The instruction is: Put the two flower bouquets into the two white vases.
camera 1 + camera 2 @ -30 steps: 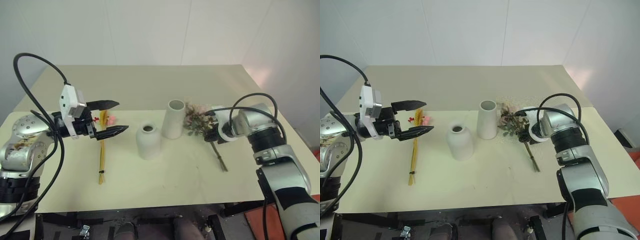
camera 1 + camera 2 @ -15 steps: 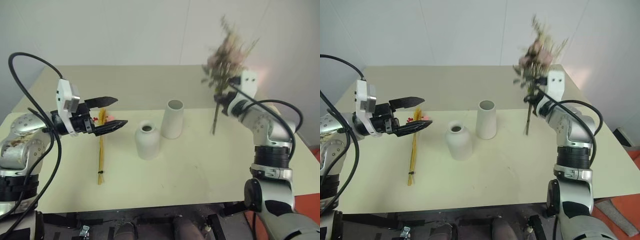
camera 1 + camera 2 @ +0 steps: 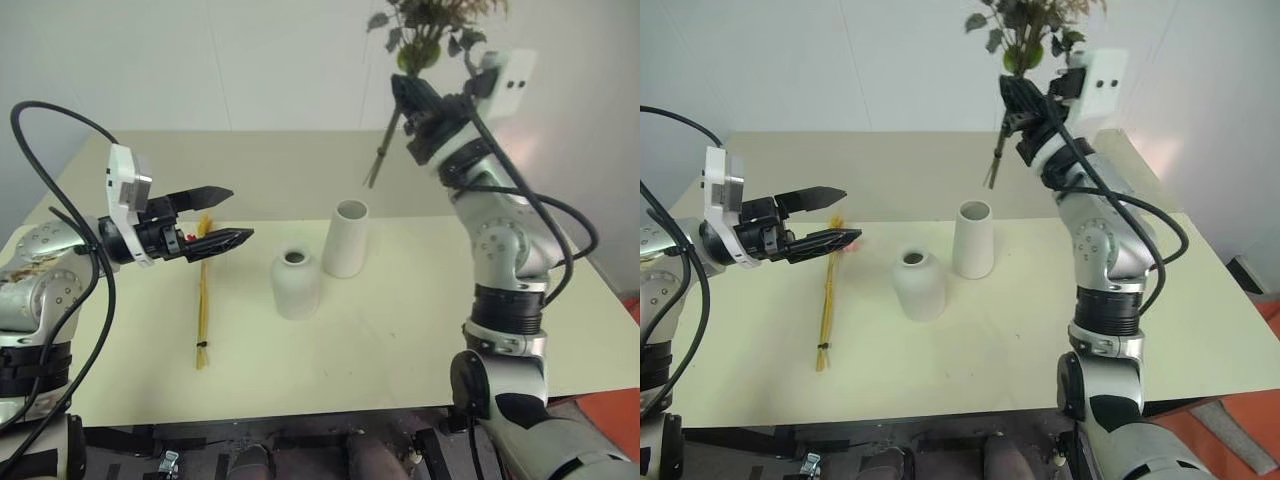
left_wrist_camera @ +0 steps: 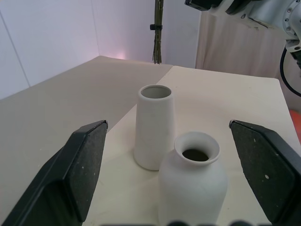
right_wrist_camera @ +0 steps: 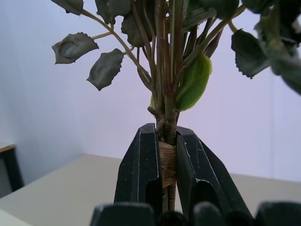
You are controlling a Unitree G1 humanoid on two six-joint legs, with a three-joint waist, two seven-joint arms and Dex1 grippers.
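My right gripper (image 3: 405,100) is shut on the stems of the bushy bouquet (image 3: 425,25) and holds it high, leaves up. The stem ends (image 3: 378,160) hang above and behind the taller white vase (image 3: 347,240). In the right wrist view both fingers (image 5: 141,169) clamp the wrapped stems (image 5: 168,165). The shorter, narrow-necked vase (image 3: 296,285) stands left of the tall one; both are upright with nothing in them. The thin yellow-stalk bundle (image 3: 203,300) lies flat on the table. My left gripper (image 3: 240,212) hovers open above its bloom end, pointing at the vases (image 4: 153,127).
The cream table (image 3: 400,340) has bare surface right of the vases and along its front edge. A white wall stands behind the table's far edge. Black cables (image 3: 60,130) loop off both arms.
My right arm has swung from table level up and to the left, carrying the bushy bouquet from beside the tall vase to high above it. The left gripper has stayed open in place.
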